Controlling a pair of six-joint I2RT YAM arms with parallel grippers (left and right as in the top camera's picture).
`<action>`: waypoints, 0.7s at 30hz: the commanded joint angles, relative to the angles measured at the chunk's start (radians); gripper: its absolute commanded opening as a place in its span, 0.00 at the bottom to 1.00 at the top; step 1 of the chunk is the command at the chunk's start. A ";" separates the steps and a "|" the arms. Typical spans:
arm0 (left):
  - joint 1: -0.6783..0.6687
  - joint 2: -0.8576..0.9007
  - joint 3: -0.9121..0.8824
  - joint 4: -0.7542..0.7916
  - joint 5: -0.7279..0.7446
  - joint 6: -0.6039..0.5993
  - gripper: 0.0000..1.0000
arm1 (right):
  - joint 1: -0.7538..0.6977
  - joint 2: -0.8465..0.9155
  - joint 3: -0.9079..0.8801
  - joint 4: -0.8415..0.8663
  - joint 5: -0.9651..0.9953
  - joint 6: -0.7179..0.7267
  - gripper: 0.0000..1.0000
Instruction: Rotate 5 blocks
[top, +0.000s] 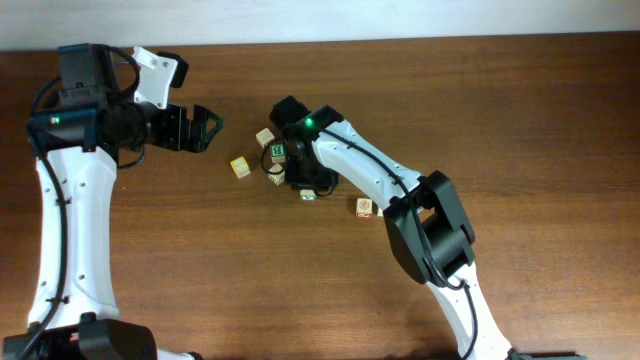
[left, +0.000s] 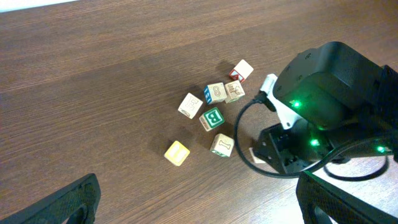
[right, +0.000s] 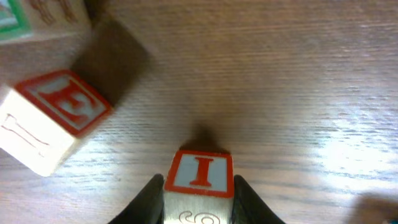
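Observation:
My right gripper (right: 198, 185) is shut on a pale wooden block (right: 199, 171) with a red-framed letter I; a dark finger presses each side of it, low over the table. A tilted block with a red E face (right: 56, 118) lies to its left. In the overhead view the right gripper (top: 291, 176) sits among the blocks, with one pale block (top: 265, 137) in front of it and an orange-faced one (top: 365, 207) to the right. My left gripper (top: 196, 128) hangs open to the left of the cluster, holding nothing. The left wrist view also shows a red-faced block (left: 243, 70) and a dark green one (left: 222, 144).
A yellow-faced cube (top: 240, 166) lies left of the cluster, and a dark green cube with a white B (left: 212, 118) sits within it. The right arm (top: 370, 175) stretches from the front right across the table (top: 200, 270). A green-edged cube (right: 15, 18) shows in the right wrist view's top left corner.

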 joint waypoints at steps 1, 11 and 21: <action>0.001 0.002 0.023 -0.001 0.018 0.015 0.99 | -0.045 -0.023 0.002 -0.117 0.018 -0.020 0.28; 0.001 0.002 0.023 -0.001 0.018 0.015 0.99 | -0.079 -0.021 0.001 -0.270 0.078 -0.038 0.36; 0.001 0.002 0.023 -0.001 0.018 0.015 0.99 | -0.137 -0.022 0.203 -0.270 0.066 -0.131 0.48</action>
